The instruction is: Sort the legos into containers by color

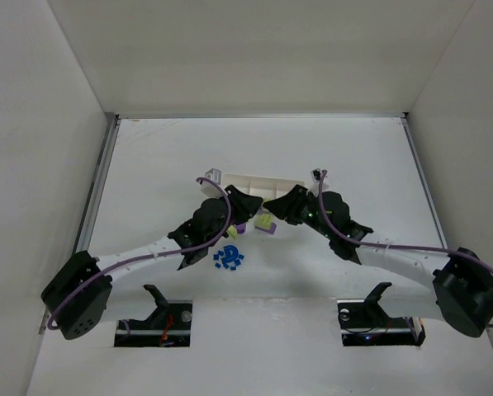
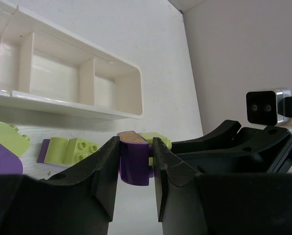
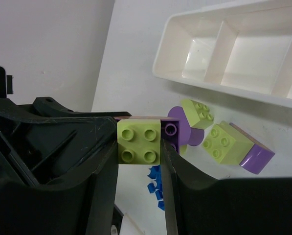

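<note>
The white surface [image 1: 353,165] fills the floor of a white-walled enclosure. The left arm [image 1: 139,260] and the right arm [image 1: 403,260] reach in from its near corners and meet close together near the middle. Just beyond their tips lies the long white tray [image 1: 267,179], set slightly askew, with its compartments side by side.

The left claw [image 2: 135,161] is closed to a narrow gap. Both fingers press on the flanks of a purple brick [image 2: 134,169], which is held up near the tray, clear of the surface. The right claw [image 3: 138,147] is narrowed onto a yellow-green brick [image 3: 138,142]. Its four studs face the wrist camera, and a purple piece [image 3: 171,131] is joined to its far side.

Beside the claws, on the near side of the tray, a loose two-colour pair [image 3: 226,142] rests on the surface. A slanted yellow-green block [image 3: 197,113] lies near it. Closer to the arm bases, the tiny blue pieces [image 1: 228,258] lie in a tight cluster, apart from the tray.
</note>
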You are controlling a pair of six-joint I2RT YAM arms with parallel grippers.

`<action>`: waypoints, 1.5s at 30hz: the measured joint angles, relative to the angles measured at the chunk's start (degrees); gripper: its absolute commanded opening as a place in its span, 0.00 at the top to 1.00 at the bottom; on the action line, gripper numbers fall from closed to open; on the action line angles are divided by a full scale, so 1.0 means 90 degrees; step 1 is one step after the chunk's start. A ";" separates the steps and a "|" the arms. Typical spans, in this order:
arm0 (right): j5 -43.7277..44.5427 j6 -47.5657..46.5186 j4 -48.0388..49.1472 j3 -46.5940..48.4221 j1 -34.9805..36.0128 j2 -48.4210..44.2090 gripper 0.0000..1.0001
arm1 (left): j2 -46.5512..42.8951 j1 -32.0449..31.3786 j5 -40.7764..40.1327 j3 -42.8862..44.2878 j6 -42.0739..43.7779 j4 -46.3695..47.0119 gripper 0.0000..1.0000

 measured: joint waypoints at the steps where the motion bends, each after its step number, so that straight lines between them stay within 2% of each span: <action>1: -0.0012 0.0002 0.0000 -0.0002 -0.0005 -0.0049 0.79 | -0.0041 0.0024 0.0046 0.0000 -0.0007 0.0002 0.91; 15: -0.0551 0.0019 0.0185 0.0000 -0.0114 -0.0585 0.79 | -0.0899 0.0678 0.0073 -0.0486 -0.0022 -0.0313 0.91; 22: -0.0272 -0.0549 -0.0525 0.0328 -0.0325 -0.0515 0.79 | -0.2263 0.0986 0.0121 -0.0503 0.0172 -0.0942 0.90; 32: 0.0384 -0.1484 -0.1226 0.1525 -0.0325 0.1132 0.79 | -0.3373 0.1625 0.0102 -0.0576 0.0542 -0.2096 0.90; 40: 0.0401 -0.1729 -0.1467 0.3225 -0.0177 0.3089 0.79 | -0.3475 0.1804 0.0102 -0.0852 0.0610 -0.2484 0.90; 45: 0.0374 -0.1739 -0.1598 0.3847 -0.0114 0.3857 0.79 | -0.3468 0.1812 0.0095 -0.0954 0.0610 -0.2470 0.90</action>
